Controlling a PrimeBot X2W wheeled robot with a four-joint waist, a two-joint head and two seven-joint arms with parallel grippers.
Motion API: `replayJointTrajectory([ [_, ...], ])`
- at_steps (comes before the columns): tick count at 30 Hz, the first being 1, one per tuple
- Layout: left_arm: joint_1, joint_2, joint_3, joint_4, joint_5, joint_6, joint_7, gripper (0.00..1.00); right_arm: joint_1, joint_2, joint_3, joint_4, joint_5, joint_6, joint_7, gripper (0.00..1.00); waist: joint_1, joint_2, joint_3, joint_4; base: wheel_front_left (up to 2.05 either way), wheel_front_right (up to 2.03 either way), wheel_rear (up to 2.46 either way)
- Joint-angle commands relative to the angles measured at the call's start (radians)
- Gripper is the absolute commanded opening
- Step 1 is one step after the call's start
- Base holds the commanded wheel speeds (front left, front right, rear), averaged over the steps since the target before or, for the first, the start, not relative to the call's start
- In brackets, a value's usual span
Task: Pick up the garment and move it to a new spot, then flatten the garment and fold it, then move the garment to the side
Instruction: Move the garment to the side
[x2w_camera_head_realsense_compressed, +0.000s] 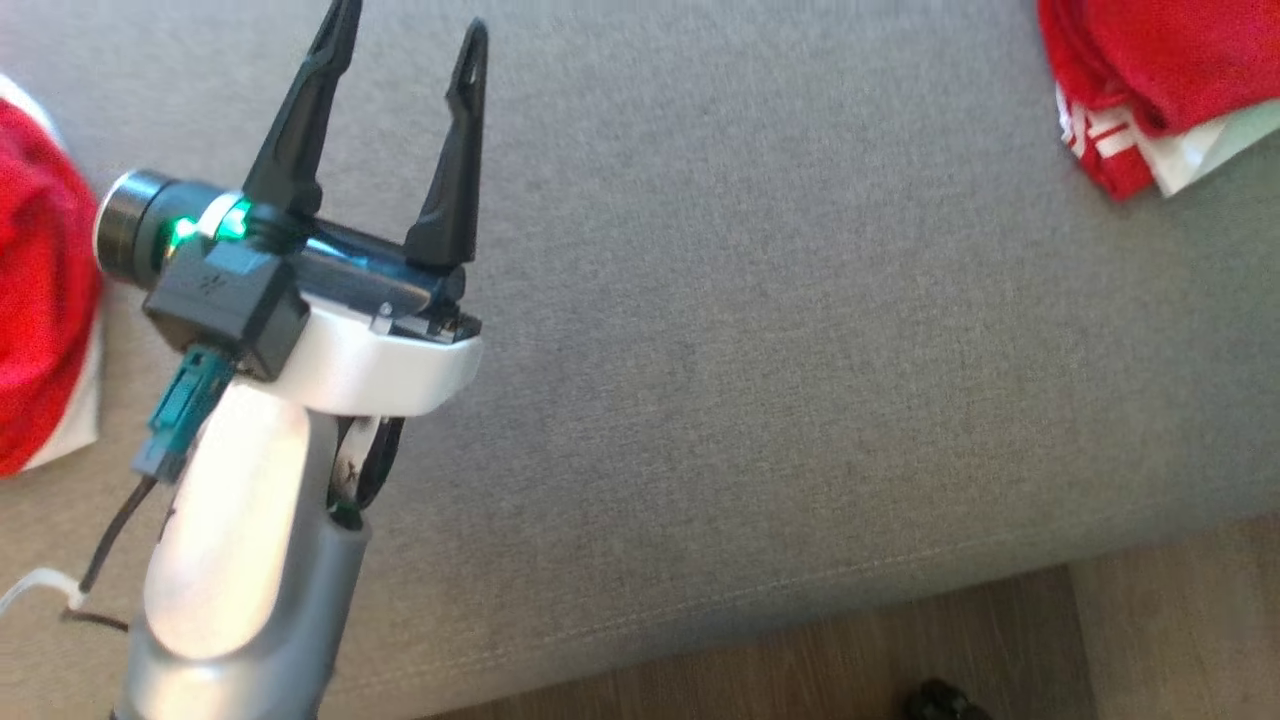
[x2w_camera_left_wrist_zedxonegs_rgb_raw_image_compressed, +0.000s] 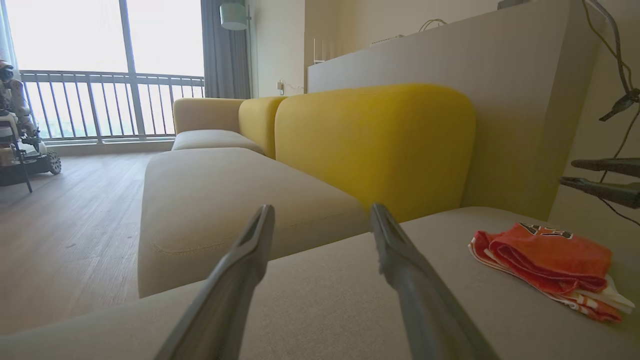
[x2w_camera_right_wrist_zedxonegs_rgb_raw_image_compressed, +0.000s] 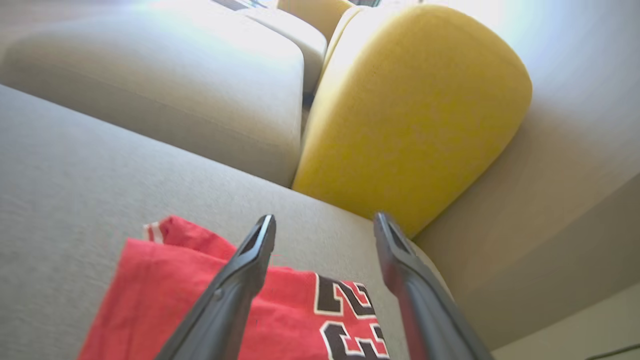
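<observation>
Garment (x2w_camera_right_wrist_zedxonegs_rgb_raw_image_compressed: 150, 290), red, numbered 23, lies folded on sofa (x2w_camera_right_wrist_zedxonegs_rgb_raw_image_compressed: 75, 175); left gripper (x2w_camera_head_realsense_compressed: 410, 20) and right gripper (x2w_camera_right_wrist_zedxonegs_rgb_raw_image_compressed: 324, 220) both gape empty.

Daylight comes through a tall railed window (x2w_camera_left_wrist_zedxonegs_rgb_raw_image_compressed: 100, 50) onto the wooden floor (x2w_camera_left_wrist_zedxonegs_rgb_raw_image_compressed: 65, 225), beside a long grey sofa (x2w_camera_left_wrist_zedxonegs_rgb_raw_image_compressed: 225, 200) with yellow back cushions (x2w_camera_left_wrist_zedxonegs_rgb_raw_image_compressed: 375, 145) and a grey curtain (x2w_camera_left_wrist_zedxonegs_rgb_raw_image_compressed: 225, 55).

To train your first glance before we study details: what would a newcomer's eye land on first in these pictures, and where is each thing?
The red jersey with black numerals, lying folded on the grey sofa seat beneath the right gripper's spread fingers, grabs the eye first. Next comes the bright yellow backrest cushion just behind it. In the head view, the left gripper stands open over the grey seat.
</observation>
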Motion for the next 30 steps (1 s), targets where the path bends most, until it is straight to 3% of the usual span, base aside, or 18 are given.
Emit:
replayJointTrajectory([
  [1, 0.006, 0.005, 0.042, -0.04, -0.005, 0.008, -0.005, 1.0, 0.038, -0.004, 0.012, -0.036, 0.009, -0.001, -0.006, 1.0, 0.0, 0.0, -0.064, 0.036, 0.0, 0.0, 0.0],
  [9, 0.111, -0.025, 0.126, -0.056, -0.018, 0.019, -0.005, 1.0, 0.136, 0.078, 0.055, -0.148, 0.068, -0.001, -0.006, 1.0, 0.0, 0.0, -0.197, 0.098, 0.0, 0.0, 0.0],
  [17, 0.222, -0.057, 0.163, -0.021, -0.042, 0.022, -0.005, 1.0, 0.327, 0.221, -0.029, -0.32, 0.14, -0.001, -0.006, 1.0, 0.0, 0.0, -0.291, 0.153, 0.0, 0.0, 0.0],
  [23, 0.289, -0.066, 0.162, 0.013, -0.087, 0.038, -0.005, 1.0, 0.496, 0.347, -0.103, -0.448, 0.091, -0.001, -0.006, 1.0, 0.0, 0.0, -0.331, 0.188, 0.0, 0.0, 0.0],
  [30, 0.329, -0.067, 0.111, 0.042, -0.127, 0.069, -0.005, 1.0, 0.672, 0.438, -0.165, -0.57, 0.007, -0.001, -0.006, 1.0, 0.0, 0.0, -0.357, 0.223, 0.0, 0.0, 0.0],
])
